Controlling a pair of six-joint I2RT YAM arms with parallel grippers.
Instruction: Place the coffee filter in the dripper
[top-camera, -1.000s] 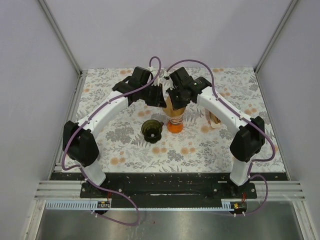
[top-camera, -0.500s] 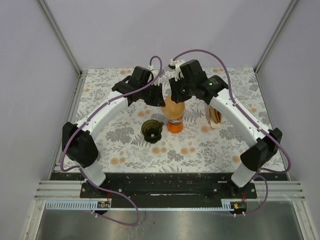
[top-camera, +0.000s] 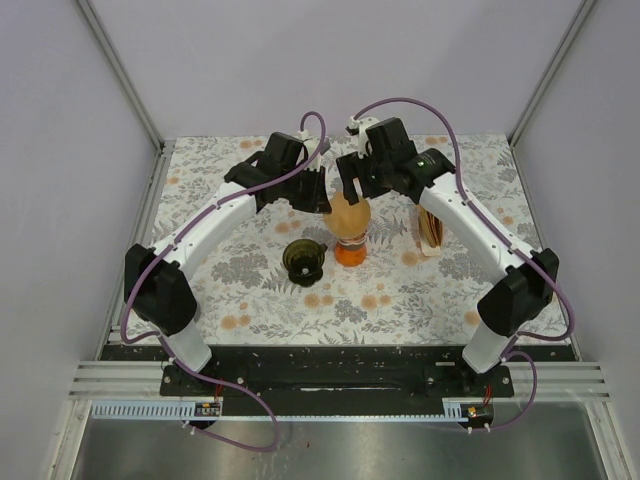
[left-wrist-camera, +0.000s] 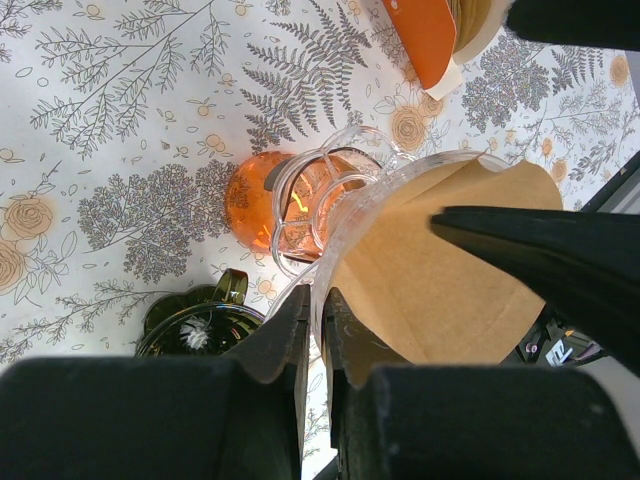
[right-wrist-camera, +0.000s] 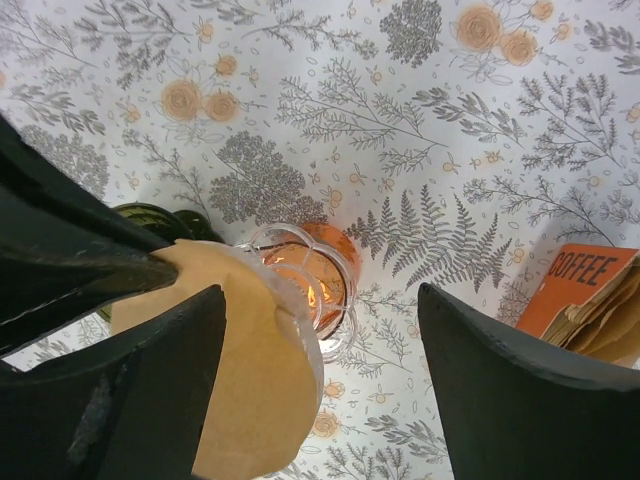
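A clear glass dripper (top-camera: 350, 243) with an orange base stands mid-table. The brown paper coffee filter (top-camera: 347, 213) sits inside its cone, its top edge showing above the rim. My left gripper (left-wrist-camera: 318, 300) is shut on the dripper's clear rim (left-wrist-camera: 345, 215), right beside the filter (left-wrist-camera: 440, 290). Just above the filter (right-wrist-camera: 240, 370) my right gripper (right-wrist-camera: 320, 295) hangs open, one finger over it, the other out past its edge, and neither pressing it. The dripper's orange base (right-wrist-camera: 325, 270) shows between those fingers.
A dark green glass cup (top-camera: 303, 260) stands just left of the dripper and shows in the left wrist view (left-wrist-camera: 200, 325). An orange pack of spare filters (top-camera: 430, 232), marked COFFEE (right-wrist-camera: 590, 290), lies to the right. Both arms meet over the middle of the floral tablecloth (top-camera: 400, 300).
My right gripper has gone from shut on the filter to wide open and has drawn back a little. The filter stays in the dripper. The left gripper has kept its hold.
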